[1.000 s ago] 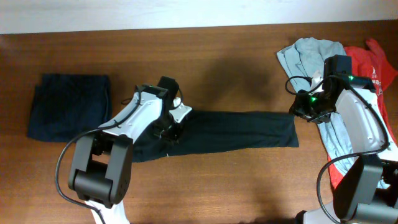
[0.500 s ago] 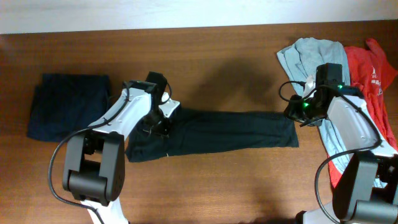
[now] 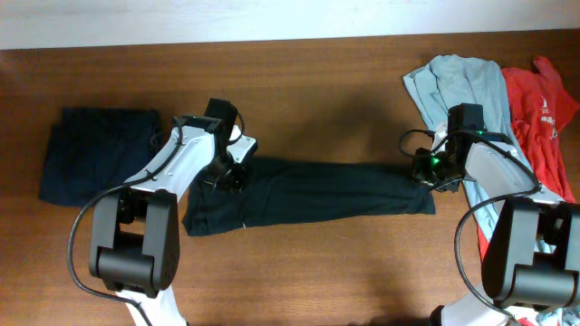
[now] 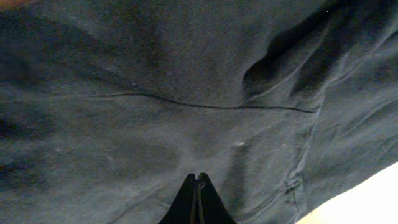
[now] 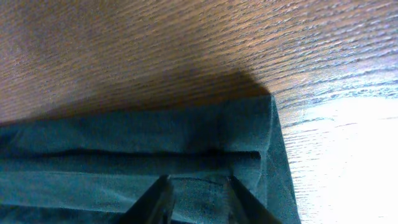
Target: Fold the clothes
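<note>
A long dark garment (image 3: 317,192) lies folded into a strip across the middle of the table. My left gripper (image 3: 228,172) is at its left end; in the left wrist view the jaws (image 4: 197,183) are shut against the dark fabric (image 4: 186,93), and I cannot see a fold held between them. My right gripper (image 3: 424,172) is at the strip's right end; in the right wrist view its jaws (image 5: 198,186) are open, straddling the hem of the fabric (image 5: 124,137). A pale blue-grey garment (image 3: 458,77) and a red one (image 3: 544,100) lie heaped at the right.
A folded navy garment (image 3: 98,154) lies at the far left of the brown wooden table (image 3: 326,81). The heap at the right reaches the table's right edge, under my right arm.
Both grippers have moved left. The left gripper slid toward the strip's upper left corner. The right gripper came down onto the strip's right end.
</note>
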Action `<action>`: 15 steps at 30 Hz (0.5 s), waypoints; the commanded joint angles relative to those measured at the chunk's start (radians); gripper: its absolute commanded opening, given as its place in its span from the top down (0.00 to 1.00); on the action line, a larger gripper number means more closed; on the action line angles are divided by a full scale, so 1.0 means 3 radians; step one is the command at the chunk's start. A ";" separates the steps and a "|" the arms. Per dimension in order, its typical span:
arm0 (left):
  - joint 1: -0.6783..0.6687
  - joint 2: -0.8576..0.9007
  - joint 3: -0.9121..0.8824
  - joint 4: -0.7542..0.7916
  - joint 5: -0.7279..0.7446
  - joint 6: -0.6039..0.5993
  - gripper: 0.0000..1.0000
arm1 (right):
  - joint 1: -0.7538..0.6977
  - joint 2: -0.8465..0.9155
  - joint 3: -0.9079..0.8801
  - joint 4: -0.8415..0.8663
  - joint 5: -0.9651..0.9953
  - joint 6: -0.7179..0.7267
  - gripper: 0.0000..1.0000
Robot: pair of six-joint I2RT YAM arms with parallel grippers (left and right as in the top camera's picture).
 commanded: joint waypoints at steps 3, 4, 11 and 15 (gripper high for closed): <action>0.0009 0.0046 0.0038 0.0018 -0.0036 0.0018 0.98 | 0.0017 0.0001 -0.0018 0.0001 0.0248 0.0027 0.54; 0.0009 0.0046 0.0038 0.0018 -0.0037 0.0019 0.98 | 0.0017 0.0001 -0.0018 0.0006 0.0271 0.0027 0.54; 0.0009 0.0046 0.0038 0.0050 -0.0036 0.0019 0.98 | 0.0017 0.0001 -0.0018 0.0009 0.0191 0.0025 0.73; 0.0009 0.0046 0.0038 0.0048 -0.0037 0.0019 0.98 | 0.0015 -0.0045 -0.0015 -0.0027 -0.0053 0.0028 0.96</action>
